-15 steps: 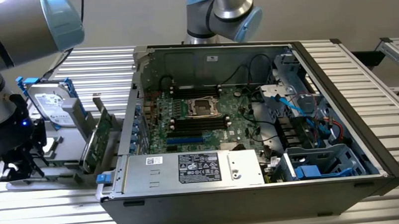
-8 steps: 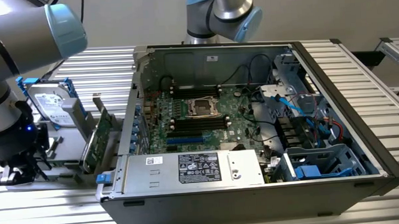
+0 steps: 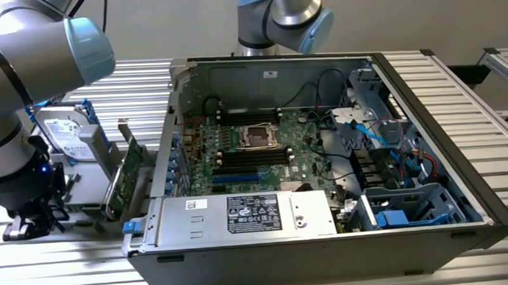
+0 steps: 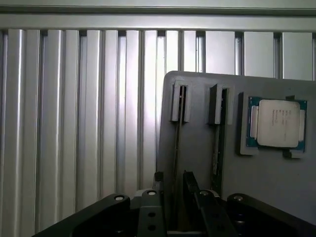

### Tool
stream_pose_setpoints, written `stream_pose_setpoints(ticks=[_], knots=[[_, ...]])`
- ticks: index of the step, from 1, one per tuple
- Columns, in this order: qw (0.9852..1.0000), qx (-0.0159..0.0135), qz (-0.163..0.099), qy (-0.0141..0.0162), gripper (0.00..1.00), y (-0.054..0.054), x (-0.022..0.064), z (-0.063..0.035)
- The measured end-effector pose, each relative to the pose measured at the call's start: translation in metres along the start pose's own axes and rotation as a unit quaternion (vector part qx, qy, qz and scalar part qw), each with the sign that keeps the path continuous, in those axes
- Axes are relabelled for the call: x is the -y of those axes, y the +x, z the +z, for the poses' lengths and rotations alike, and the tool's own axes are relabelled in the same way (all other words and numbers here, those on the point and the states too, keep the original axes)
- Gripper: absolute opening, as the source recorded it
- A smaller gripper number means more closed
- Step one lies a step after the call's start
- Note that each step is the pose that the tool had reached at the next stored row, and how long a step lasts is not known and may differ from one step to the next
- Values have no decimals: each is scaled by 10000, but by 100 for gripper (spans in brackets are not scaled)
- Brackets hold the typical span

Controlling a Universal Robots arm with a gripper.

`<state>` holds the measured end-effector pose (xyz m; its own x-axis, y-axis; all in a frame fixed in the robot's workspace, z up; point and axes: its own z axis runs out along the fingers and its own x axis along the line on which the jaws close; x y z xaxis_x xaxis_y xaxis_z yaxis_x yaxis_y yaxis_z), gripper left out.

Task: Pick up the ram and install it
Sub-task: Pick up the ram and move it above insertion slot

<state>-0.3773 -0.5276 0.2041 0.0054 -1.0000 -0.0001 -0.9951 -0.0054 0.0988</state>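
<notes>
Jaws open, straddling the ram (image 4: 177,143), no squeeze yet. It stands edge-up in a gray holder (image 4: 266,187) so my gripper (image 4: 174,180) can pinch both faces. Exterior view: I'm approx 8 o'clock of PC case (image 3: 235,80).

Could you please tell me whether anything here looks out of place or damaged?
Nothing stands out. The ram and the second stick sit straight in slots of the grey holder, the processor lies flat in its recess, and the open gripper straddles the ram.
</notes>
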Motion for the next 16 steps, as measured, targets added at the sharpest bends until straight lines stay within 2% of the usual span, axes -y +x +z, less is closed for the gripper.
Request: stream_pose_setpoints(ticks=[6,10,11,16], knots=[[10000,-7,-62,16,30,-33,0,110],[10000,-8,-62,76,30,-46,-55,174],[9999,-7,-62,81,30,-48,-59,179],[9999,-8,-63,82,30,-49,-61,179]])
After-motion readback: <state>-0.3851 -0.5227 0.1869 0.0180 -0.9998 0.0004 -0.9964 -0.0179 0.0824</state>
